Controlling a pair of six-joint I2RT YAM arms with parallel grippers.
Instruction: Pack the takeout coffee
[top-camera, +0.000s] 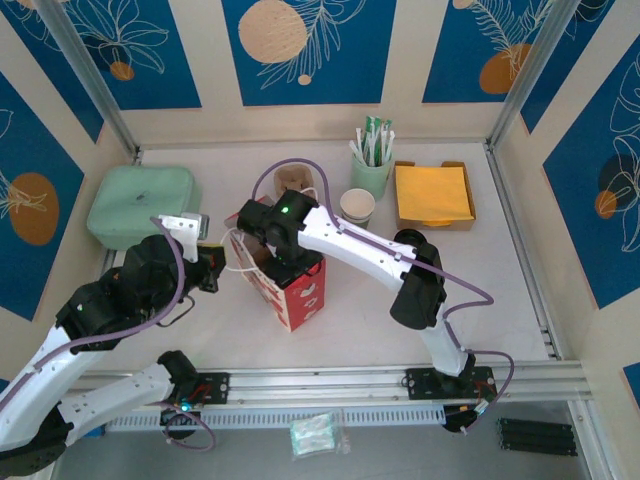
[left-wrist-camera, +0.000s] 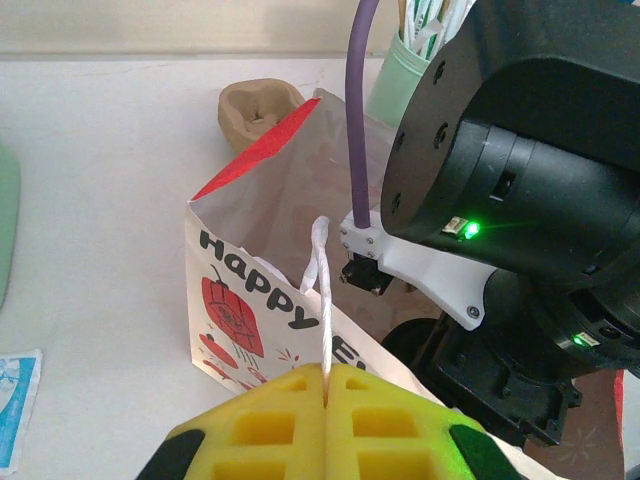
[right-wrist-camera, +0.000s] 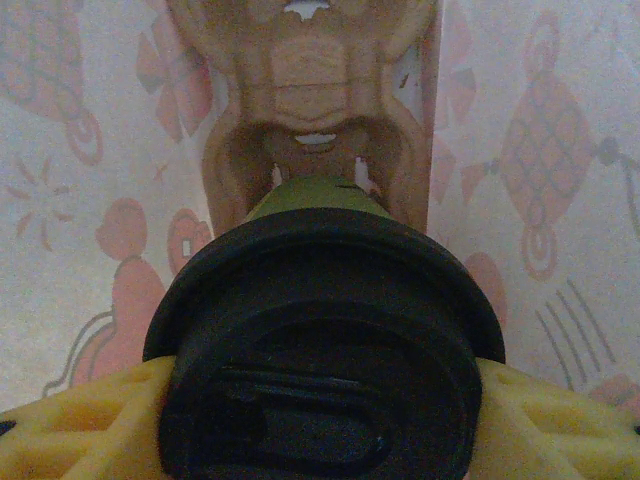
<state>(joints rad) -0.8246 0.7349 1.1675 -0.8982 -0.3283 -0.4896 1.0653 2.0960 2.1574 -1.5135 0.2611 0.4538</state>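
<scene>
The takeout coffee shows in the right wrist view as a cup with a round black lid (right-wrist-camera: 320, 350) and a strip of green wall (right-wrist-camera: 315, 195) below it. My right gripper (right-wrist-camera: 320, 410) is shut on it, with one yellow finger (right-wrist-camera: 90, 420) on each side of the lid. The cup hangs inside a printed paper bag (top-camera: 295, 290), above a brown cardboard carrier (right-wrist-camera: 315, 100) on the bag's floor. My left gripper (left-wrist-camera: 327, 385) is shut on the bag's white handle (left-wrist-camera: 322, 290) and holds the mouth of the bag (left-wrist-camera: 250, 290) open. The right arm's wrist (top-camera: 285, 225) reaches down into the bag.
A lidless white paper cup (top-camera: 357, 205) stands behind the bag, beside a mint tumbler of sticks (top-camera: 371, 170). Another brown carrier (top-camera: 295, 180) lies at the back, orange napkins in a tray (top-camera: 433, 195) to the right, and a mint-green box (top-camera: 140, 205) to the left.
</scene>
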